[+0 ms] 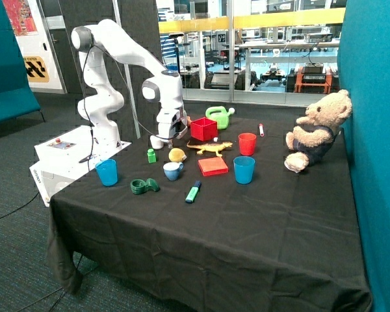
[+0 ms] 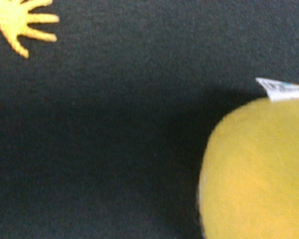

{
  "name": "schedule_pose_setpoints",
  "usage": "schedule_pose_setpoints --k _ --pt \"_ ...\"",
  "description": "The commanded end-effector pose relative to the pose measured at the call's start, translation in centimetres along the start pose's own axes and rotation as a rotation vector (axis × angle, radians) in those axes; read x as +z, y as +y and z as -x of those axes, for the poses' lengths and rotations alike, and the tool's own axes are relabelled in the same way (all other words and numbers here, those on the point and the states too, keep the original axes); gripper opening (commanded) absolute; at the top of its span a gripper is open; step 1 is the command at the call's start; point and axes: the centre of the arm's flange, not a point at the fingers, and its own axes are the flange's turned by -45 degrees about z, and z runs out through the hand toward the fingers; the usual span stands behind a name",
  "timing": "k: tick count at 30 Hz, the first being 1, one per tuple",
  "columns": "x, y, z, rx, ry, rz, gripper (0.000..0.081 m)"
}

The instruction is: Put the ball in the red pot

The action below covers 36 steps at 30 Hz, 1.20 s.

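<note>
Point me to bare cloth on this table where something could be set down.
Free: the wide front strip of tablecloth nearer the camera than the green marker, and the stretch between the blue cup and the teddy bear. Crowded: the cluster around the ball, red pot, toy lizard and the claw.

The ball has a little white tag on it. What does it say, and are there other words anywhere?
Tag on the ball: print too blurred to read.
Poster on the back wall: too small to read.
Yellow-and-black sign below it: stripes only, no readable words.
Robot base box: markings too small to read.
</note>
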Motion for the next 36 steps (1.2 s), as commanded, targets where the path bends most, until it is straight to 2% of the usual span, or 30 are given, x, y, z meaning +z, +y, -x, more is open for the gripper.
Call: schedule_pose_setpoints --k 1,20,36 --pt "0.7 0.0 -1.1 -0.016 -0.0041 -0.0029 0.0808" --pt "1.8 0.9 -1.4 -0.019 -0.0041 -0.0029 0.0808" --pt "3.0 1.2 -0.7 -0.011 -0.0041 -0.0029 0.0808"
